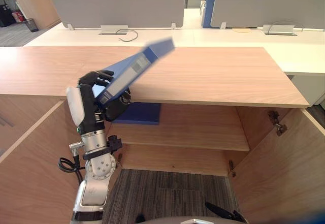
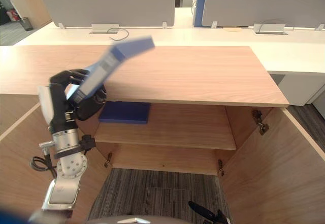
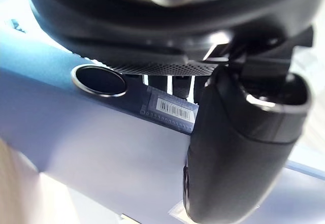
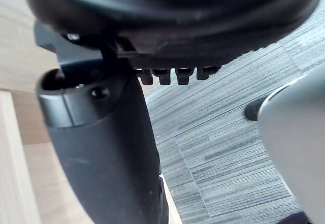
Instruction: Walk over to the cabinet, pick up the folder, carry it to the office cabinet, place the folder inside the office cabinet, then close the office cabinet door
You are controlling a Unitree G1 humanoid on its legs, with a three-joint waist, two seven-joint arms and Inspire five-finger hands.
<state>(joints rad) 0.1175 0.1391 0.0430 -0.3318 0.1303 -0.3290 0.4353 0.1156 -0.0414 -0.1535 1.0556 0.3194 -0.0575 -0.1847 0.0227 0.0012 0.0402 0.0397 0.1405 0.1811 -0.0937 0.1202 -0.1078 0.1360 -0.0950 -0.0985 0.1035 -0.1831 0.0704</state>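
Desks point(image 1: 152, 31): well beyond the left hand, past the cabinet; grey dividers standing along them
Cabinet point(image 1: 213, 76): straight ahead of the left hand; wide wood top, front edge just beside the fingers
Doors point(image 1: 287, 173): swung open on both sides; left one just beside the left arm, right one well apart from it
Carpet point(image 1: 167, 193): grey, striped, below the left hand, between the doors
Shelf point(image 1: 193, 127): inside the cabinet, below the top, lower than the left hand and just past it
Folder point(image 1: 133, 70): blue; lower end in the left hand, upper end tilted up and away over the top; spine with round hole and label facing the palm in the left wrist view
Second folder point(image 1: 144, 115): blue, flat on the shelf, just beyond and below the left hand
Left hand point(image 1: 90, 88): raised at the top's front edge; grasping the folder, fingers over one face, thumb point(image 3: 238, 153) pressed on the other
Right hand point(image 4: 106, 148): above carpet, beside a wood panel; clenched or released, cannot tell
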